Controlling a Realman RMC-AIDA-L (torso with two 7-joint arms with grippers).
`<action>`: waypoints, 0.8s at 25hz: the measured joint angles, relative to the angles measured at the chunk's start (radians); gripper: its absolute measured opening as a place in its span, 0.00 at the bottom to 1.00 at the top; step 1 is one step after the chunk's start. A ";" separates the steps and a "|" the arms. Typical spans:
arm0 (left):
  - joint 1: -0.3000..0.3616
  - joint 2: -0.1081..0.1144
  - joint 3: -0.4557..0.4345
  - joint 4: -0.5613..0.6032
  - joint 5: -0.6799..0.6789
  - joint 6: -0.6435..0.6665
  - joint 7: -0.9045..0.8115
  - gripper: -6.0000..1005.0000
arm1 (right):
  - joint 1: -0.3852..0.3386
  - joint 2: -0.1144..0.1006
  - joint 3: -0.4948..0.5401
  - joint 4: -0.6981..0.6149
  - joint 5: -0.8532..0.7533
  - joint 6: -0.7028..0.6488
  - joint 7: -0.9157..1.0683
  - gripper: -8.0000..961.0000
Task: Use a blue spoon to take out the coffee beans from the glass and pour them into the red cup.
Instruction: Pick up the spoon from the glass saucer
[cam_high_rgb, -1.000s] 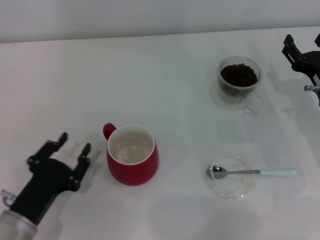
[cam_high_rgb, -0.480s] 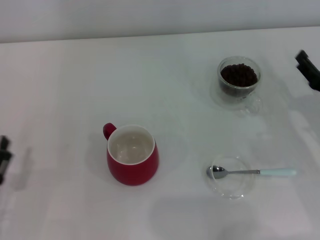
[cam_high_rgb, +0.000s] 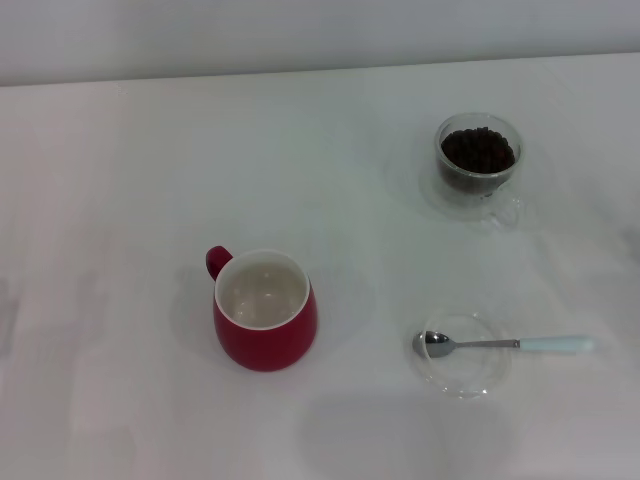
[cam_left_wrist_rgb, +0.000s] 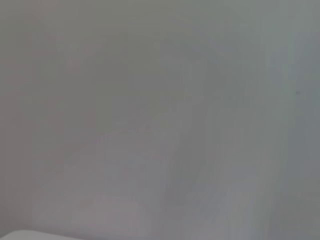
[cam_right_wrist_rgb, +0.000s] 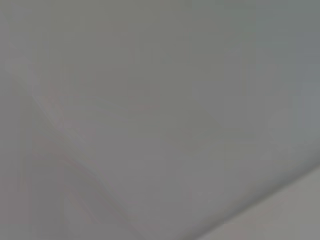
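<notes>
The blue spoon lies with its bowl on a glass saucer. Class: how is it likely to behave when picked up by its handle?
The blue spoon looks thin and rigid, so probably light and stiff. Its metal bowl rests on the clear saucer, so it may scrape or nudge that. The slim handle might slip or pivot in a grip.

Both wrist views are showing only featureless grey blur; the two grippers are lying outside every picture's edges.

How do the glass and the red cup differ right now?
The glass is clear and holds a heap of dark coffee beans; the red cup is opaque glossy red and empty, showing its white inside. The glass stands far on the right, the red cup nearer, left of centre. Both stand upright with a side handle.
</notes>
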 joint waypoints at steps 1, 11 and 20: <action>-0.004 0.000 0.000 0.001 -0.002 0.000 0.000 0.74 | -0.011 -0.015 0.000 0.016 -0.036 -0.028 0.051 0.88; -0.029 -0.002 0.000 0.003 -0.014 -0.005 -0.001 0.74 | -0.025 -0.093 -0.021 0.137 -0.364 -0.182 0.259 0.88; -0.043 -0.002 0.002 0.007 -0.017 -0.009 -0.001 0.73 | 0.014 -0.077 -0.213 0.148 -0.386 -0.211 0.257 0.87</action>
